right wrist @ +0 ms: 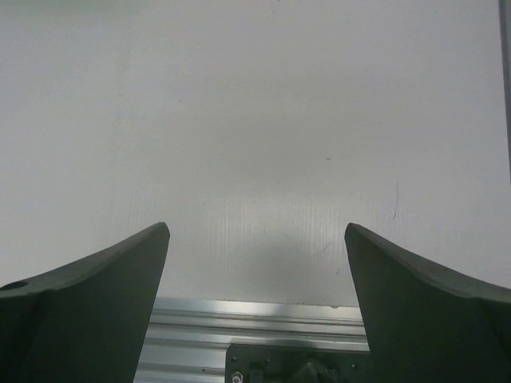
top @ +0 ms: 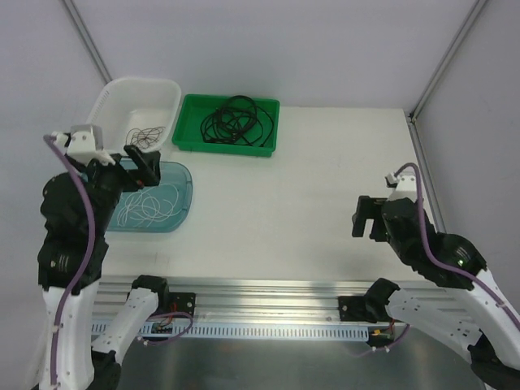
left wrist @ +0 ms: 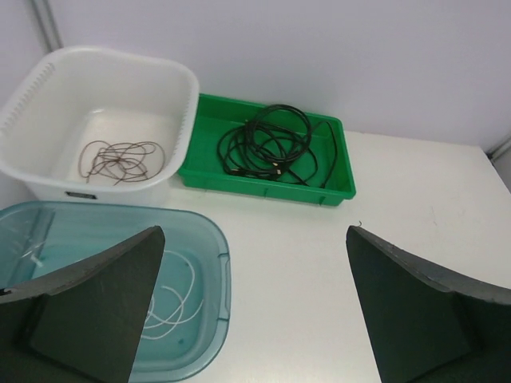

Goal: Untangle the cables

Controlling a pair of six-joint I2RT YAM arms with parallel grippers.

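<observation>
Black looping cables (top: 231, 122) lie coiled in the green tray (top: 270, 126), also in the left wrist view (left wrist: 267, 144). A thin white cable (top: 150, 207) lies in the teal tray (top: 183, 203), also in the left wrist view (left wrist: 172, 299). A hair-thin brownish wire (top: 145, 136) lies in the white tub (top: 122, 97), also in the left wrist view (left wrist: 120, 158). My left gripper (top: 140, 166) is open and empty above the teal tray's far edge (left wrist: 254, 239). My right gripper (top: 363, 218) is open and empty over bare table at the right (right wrist: 255, 231).
The white tub, green tray and teal tray cluster at the back left. An aluminium rail (top: 268, 296) runs along the near table edge, also in the right wrist view (right wrist: 255, 335). Frame posts stand at the back corners.
</observation>
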